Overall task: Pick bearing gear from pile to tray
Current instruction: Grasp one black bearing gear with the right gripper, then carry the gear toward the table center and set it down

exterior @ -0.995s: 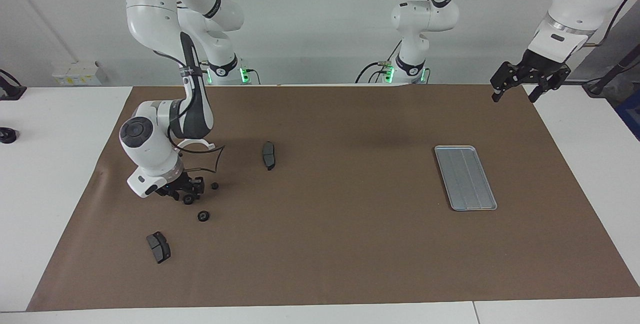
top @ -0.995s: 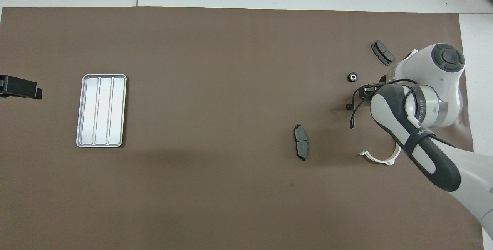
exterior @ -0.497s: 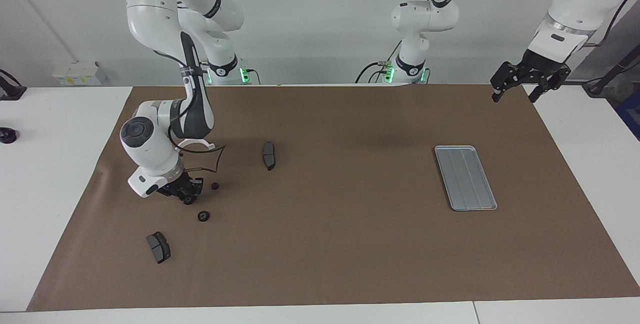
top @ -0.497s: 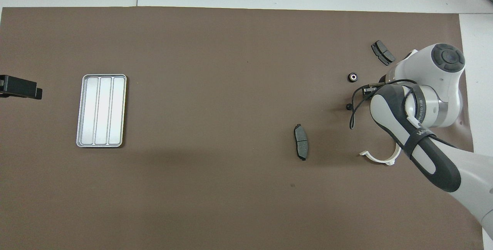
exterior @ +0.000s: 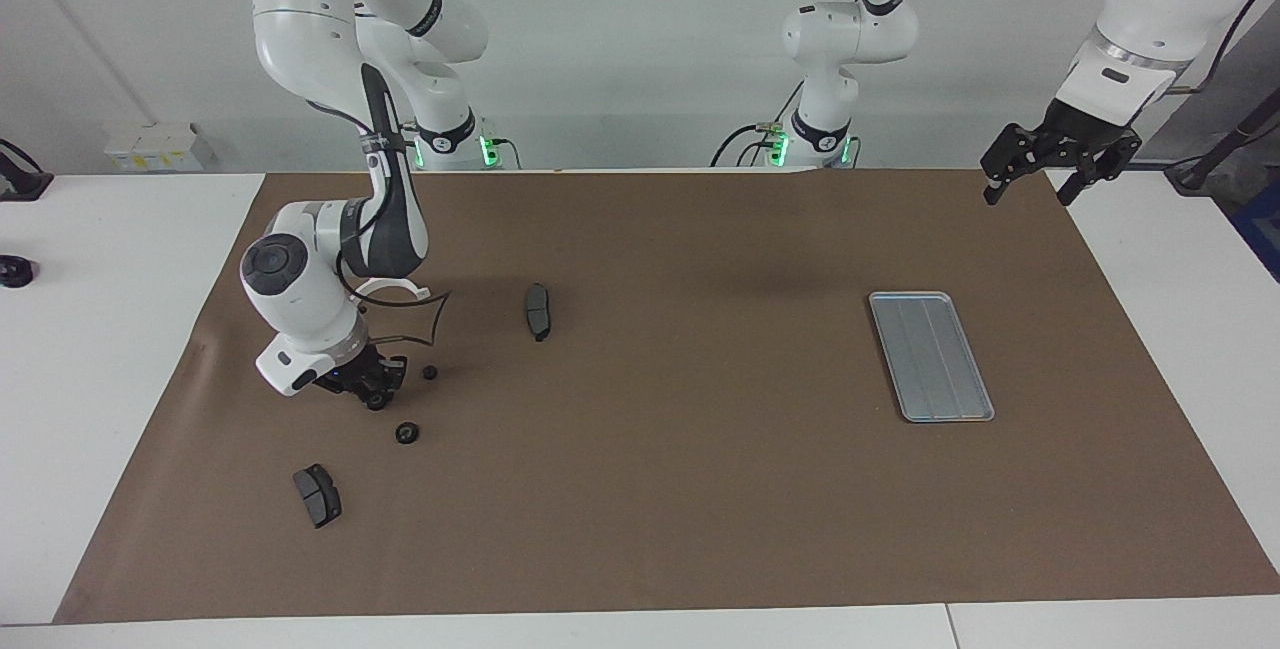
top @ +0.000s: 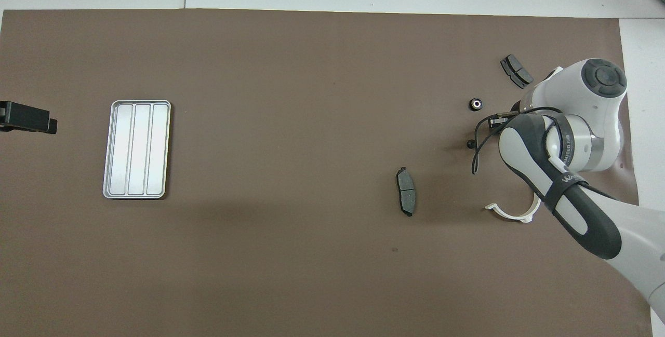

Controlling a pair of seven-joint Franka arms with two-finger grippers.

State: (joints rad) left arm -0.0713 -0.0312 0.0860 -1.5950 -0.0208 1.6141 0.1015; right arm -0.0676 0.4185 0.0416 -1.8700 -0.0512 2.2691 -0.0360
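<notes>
The pile lies at the right arm's end of the mat. In it are a white half-ring [exterior: 392, 287], a dark brake pad [exterior: 538, 311] [exterior: 317, 495], a black bearing gear [exterior: 406, 433] [top: 476, 104] and a tinier black part [exterior: 430, 371]. My right gripper [exterior: 377, 395] is low over the mat among them. It is shut on another small round bearing gear, which the arm hides in the overhead view. The silver ribbed tray [exterior: 930, 356] [top: 136, 149] lies at the left arm's end. My left gripper [exterior: 1030, 181] hangs open over the mat's corner there, holding nothing.
A brown mat [exterior: 680, 489] covers most of the white table. The right arm's black cable [exterior: 420, 314] loops just above the pile. Another brake pad [top: 406, 198] lies toward the middle, apart from the rest.
The right gripper's fingers have drawn in around the small gear. The left arm has not moved.
</notes>
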